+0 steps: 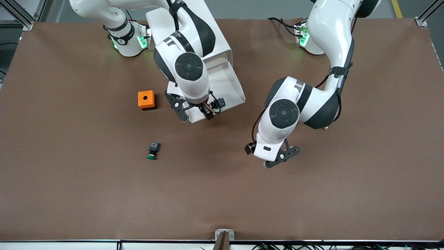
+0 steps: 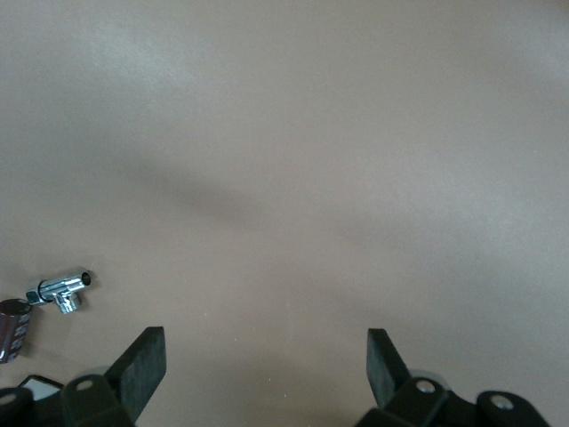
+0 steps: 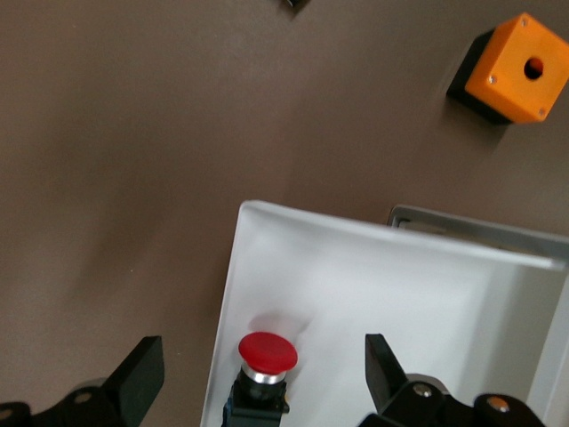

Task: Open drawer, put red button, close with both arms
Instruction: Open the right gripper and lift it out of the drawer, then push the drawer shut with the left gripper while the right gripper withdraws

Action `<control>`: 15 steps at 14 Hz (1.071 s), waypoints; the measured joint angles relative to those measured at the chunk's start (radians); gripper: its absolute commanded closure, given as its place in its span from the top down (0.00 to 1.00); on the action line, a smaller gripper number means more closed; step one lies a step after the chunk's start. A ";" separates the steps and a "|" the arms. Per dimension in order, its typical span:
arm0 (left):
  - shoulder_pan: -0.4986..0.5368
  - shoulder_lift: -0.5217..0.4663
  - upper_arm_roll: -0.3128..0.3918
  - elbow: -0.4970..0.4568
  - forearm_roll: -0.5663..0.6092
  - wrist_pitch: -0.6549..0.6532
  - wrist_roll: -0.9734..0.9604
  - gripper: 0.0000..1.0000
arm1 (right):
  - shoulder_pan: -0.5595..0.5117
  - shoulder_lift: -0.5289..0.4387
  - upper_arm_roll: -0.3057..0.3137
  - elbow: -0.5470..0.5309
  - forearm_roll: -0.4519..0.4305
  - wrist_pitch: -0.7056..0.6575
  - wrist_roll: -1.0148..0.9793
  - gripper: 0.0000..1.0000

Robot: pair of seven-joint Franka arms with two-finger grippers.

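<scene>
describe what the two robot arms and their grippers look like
Both arms are glossy white rounded segments with black joint bands and round dark grey joint caps. The right gripper and left gripper are black two-finger claws with silver screws. Black cables run alongside; green lights glow at the bases.

Table covering: brown sheet, lies flat across the whole surface.
Orange box: stands on the brown sheet, round hole in its top face.
Green-capped button: lies on its side, nearer to the front camera than the orange box, well apart from it.
</scene>
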 measured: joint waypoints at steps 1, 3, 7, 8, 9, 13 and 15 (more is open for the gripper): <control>-0.001 0.000 -0.010 -0.003 0.000 0.001 -0.006 0.99 | -0.017 -0.006 -0.002 0.007 0.000 -0.023 -0.044 1.00; -0.010 0.000 -0.029 -0.012 0.000 0.002 -0.030 0.99 | -0.057 -0.028 -0.005 0.014 -0.002 -0.079 -0.145 1.00; -0.059 0.000 -0.037 -0.036 0.000 0.043 -0.045 0.99 | -0.157 -0.084 -0.009 0.016 -0.008 -0.160 -0.361 1.00; -0.074 0.000 -0.038 -0.045 0.000 0.059 -0.054 0.99 | -0.187 -0.097 -0.009 0.016 -0.009 -0.178 -0.425 1.00; -0.090 0.002 -0.038 -0.053 0.000 0.067 -0.070 0.99 | -0.218 -0.109 -0.010 0.016 -0.010 -0.196 -0.493 1.00; -0.159 0.023 -0.041 -0.065 -0.013 0.111 -0.124 0.99 | -0.333 -0.149 -0.011 0.016 -0.046 -0.250 -0.767 1.00; -0.188 0.035 -0.041 -0.065 -0.016 0.129 -0.133 0.99 | -0.365 -0.165 -0.011 0.016 -0.079 -0.265 -0.877 1.00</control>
